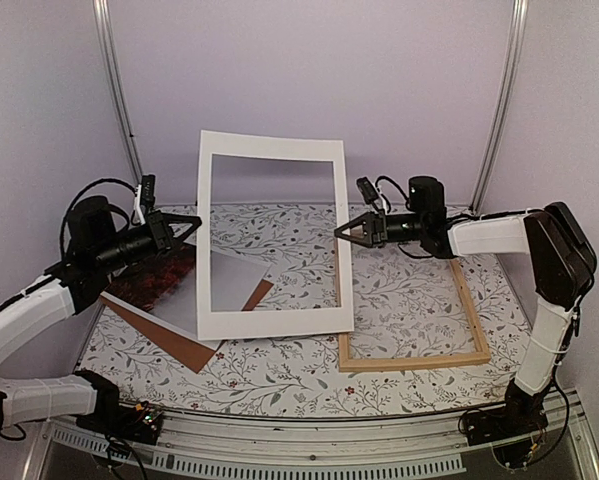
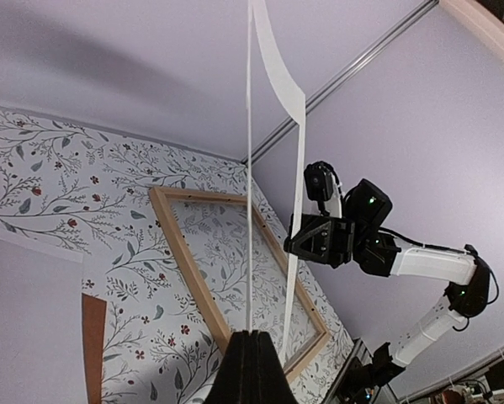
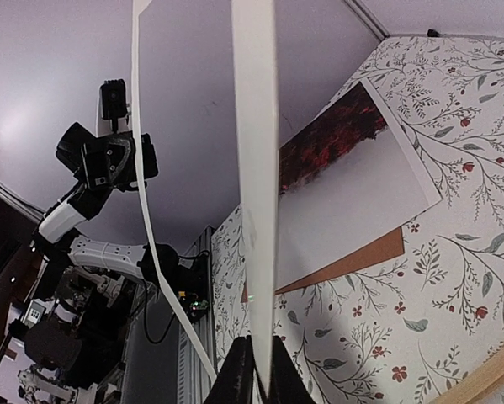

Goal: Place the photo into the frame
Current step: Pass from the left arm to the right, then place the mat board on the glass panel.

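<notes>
- Two flat things lie nearest: the thin light-wood frame [image 1: 414, 360] on the right, and a brown backing board [image 1: 169, 340] on the left.
- The photo [image 1: 169, 280], red-brown fading to grey, lies on that board, long axis roughly crosswise, under the left gripper [image 1: 194, 222].
- It pinches an edge of an upright white mat [image 1: 274, 323], and the right gripper is closing on another.

Left arm [image 1: 29, 310], from 7 o'clock, forearm raised; left gripper [image 1: 193, 223] points to 3 o'clock, jaws pinched on the white mat [image 1: 269, 146]. Right arm [image 1: 551, 300], from 5 o'clock, elbow high; right gripper [image 1: 340, 232] points to 9 o'clock, jaws closing on the same mat.
</notes>
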Controlling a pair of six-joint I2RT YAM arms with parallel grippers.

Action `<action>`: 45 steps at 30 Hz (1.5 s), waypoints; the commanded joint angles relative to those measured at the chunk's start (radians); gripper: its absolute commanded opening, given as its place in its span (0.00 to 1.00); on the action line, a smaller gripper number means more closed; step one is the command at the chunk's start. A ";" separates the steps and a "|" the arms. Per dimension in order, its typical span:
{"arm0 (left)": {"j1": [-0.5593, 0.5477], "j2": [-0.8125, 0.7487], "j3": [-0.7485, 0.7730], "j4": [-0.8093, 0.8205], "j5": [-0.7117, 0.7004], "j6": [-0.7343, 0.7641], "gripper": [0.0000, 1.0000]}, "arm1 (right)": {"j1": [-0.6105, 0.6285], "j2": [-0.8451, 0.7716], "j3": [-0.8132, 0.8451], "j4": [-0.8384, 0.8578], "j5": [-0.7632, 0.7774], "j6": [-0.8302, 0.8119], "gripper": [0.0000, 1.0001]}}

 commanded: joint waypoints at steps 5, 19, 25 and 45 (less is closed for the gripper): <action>-0.011 0.080 -0.026 0.038 0.009 -0.008 0.00 | -0.021 -0.057 0.034 -0.266 0.063 -0.067 0.00; -0.233 0.332 0.050 0.039 -0.113 0.035 0.34 | -0.203 -0.213 0.023 -0.844 0.134 -0.283 0.00; -0.260 0.374 0.105 -0.070 -0.208 0.096 0.57 | -0.336 -0.225 0.006 -1.008 0.199 -0.438 0.00; -0.295 0.425 0.178 -0.183 -0.305 0.182 0.62 | -0.355 -0.196 0.001 -1.143 0.526 -0.511 0.02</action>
